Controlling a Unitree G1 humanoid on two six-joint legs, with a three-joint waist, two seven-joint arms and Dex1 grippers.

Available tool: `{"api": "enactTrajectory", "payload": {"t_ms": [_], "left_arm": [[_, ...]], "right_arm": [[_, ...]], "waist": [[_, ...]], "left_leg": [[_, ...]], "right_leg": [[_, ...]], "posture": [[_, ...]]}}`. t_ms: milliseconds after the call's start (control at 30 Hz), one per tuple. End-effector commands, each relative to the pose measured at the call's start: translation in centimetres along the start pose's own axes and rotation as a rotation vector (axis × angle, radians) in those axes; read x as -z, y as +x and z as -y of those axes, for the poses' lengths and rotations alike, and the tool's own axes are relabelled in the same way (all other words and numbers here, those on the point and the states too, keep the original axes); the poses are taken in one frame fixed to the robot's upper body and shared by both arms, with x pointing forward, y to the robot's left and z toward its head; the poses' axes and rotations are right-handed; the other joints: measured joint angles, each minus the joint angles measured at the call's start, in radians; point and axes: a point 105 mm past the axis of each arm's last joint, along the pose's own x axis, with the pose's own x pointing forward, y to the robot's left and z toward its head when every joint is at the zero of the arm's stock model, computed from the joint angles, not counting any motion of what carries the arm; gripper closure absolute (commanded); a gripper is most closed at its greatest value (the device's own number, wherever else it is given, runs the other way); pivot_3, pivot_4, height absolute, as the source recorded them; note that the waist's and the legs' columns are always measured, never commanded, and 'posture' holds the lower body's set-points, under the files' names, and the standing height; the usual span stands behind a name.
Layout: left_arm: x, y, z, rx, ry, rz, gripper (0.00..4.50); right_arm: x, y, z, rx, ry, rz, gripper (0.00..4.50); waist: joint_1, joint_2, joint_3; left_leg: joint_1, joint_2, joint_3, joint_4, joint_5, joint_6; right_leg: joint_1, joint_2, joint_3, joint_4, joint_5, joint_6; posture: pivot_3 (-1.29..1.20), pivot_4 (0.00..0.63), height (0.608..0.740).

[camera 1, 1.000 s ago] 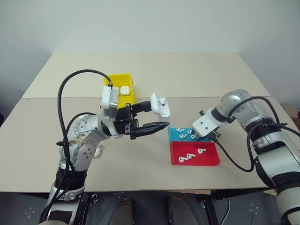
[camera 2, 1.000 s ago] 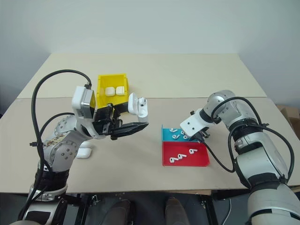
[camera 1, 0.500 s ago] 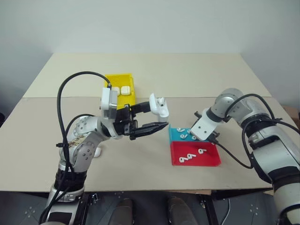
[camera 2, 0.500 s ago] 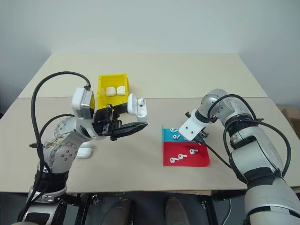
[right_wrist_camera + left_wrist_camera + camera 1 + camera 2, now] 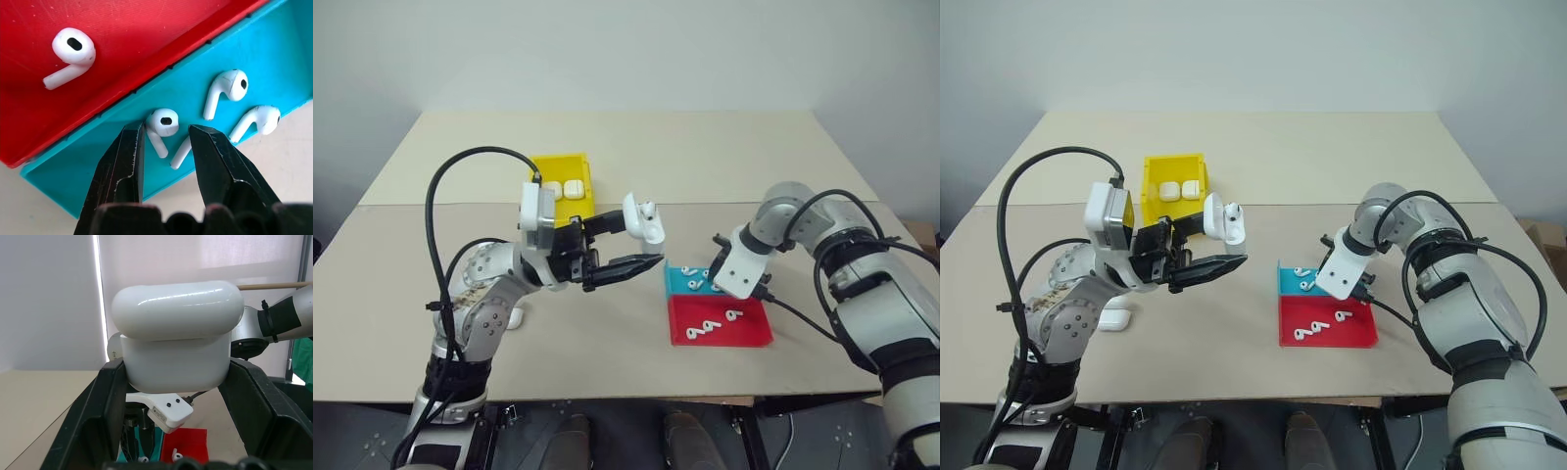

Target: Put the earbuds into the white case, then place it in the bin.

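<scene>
I have the right gripper (image 5: 165,139) pointing down into the blue half of the tray (image 5: 274,63), fingers spread a little and straddling one earbud (image 5: 161,125) that lies between the fingertips; I can't tell whether either pad touches it. Just beyond the fingers, two more earbuds (image 5: 222,90) lie on the blue floor, and across the divider another rests in the red half (image 5: 146,29). Up and off to that gripper's left, my left gripper (image 5: 631,245) is held above the table (image 5: 705,157), fingers pinching the white case (image 5: 176,350) by its sides, lid hinged open with an earbud stem showing at the top. Behind the left gripper sits the yellow bin (image 5: 563,186) with two white cases inside.
</scene>
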Motion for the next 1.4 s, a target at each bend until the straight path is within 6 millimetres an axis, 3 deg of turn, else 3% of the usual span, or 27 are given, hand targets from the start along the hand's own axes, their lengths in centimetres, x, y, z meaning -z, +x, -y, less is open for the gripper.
{"api": "enactTrajectory", "payload": {"t_ms": [33,500,667,867,1033,1167,1300,1400], "left_arm": [[-1.1,0.1,0.4,0.012,0.053,0.025,1.76],[-1.3,0.0,0.5,0.010,0.056,0.025,1.76],[-1.3,0.0,0.5,0.005,0.057,0.025,1.76],[-1.2,0.0,0.5,0.001,0.055,0.023,1.76],[-1.3,-0.1,0.3,0.010,0.051,0.022,1.76],[-1.5,0.2,0.1,0.035,0.050,0.025,1.76],[-1.5,0.7,-0.3,0.068,0.041,0.039,1.76],[-1.4,1.1,-0.4,0.096,0.028,0.047,1.76]], "right_arm": [[0.0,-0.9,0.7,0.021,-0.046,-0.012,2.68],[-0.1,-0.3,0.4,-0.029,-0.070,-0.018,2.68],[-0.3,0.0,0.3,-0.034,-0.071,-0.005,3.84],[-0.2,-0.1,0.7,0.010,-0.026,0.004,3.87],[0.8,-2.4,0.8,0.120,0.155,0.031,3.87],[0.9,-5.0,-1.2,0.204,0.326,0.107,3.87],[-1.8,-7.3,-2.9,0.306,0.532,0.327,3.87],[-4.4,-9.6,-2.5,0.410,0.695,0.602,3.87]], "waist": [[0.000,0.000,0.000],[-0.001,0.000,0.000],[0.000,0.000,0.000],[0.000,0.000,0.000],[0.000,0.000,0.000],[0.014,0.001,0.001],[0.029,0.002,0.001],[0.024,0.002,0.002]], "left_leg": [[0.000,0.000,0.000,0.000,0.000,0.000],[0.001,0.000,0.000,0.000,0.000,0.000],[0.001,0.000,0.000,0.000,0.000,0.000],[0.001,0.000,0.000,0.000,0.000,0.000],[0.001,0.000,0.000,0.000,0.000,0.000],[0.000,0.000,-0.001,0.000,0.000,0.000],[-0.002,-0.001,-0.002,-0.001,0.000,0.000],[-0.001,-0.001,-0.001,-0.001,0.000,0.000]], "right_leg": [[0.000,0.000,0.000,0.000,0.000,0.000],[0.000,0.000,0.000,0.001,0.000,0.000],[0.001,0.000,0.000,0.001,0.000,0.000],[0.001,0.000,0.000,0.001,0.000,0.000],[0.000,0.000,0.000,0.001,0.000,0.000],[0.000,-0.001,-0.001,-0.001,0.000,0.000],[0.000,-0.004,-0.002,-0.002,0.000,0.000],[0.000,-0.005,-0.002,-0.002,0.000,0.000]], "posture": [[0.00,0.150,0.740],[0.00,0.150,0.740],[0.00,0.150,0.740],[0.00,0.150,0.740],[0.00,0.150,0.740],[0.00,0.150,0.740],[0.00,0.150,0.740],[0.00,0.150,0.740]]}}
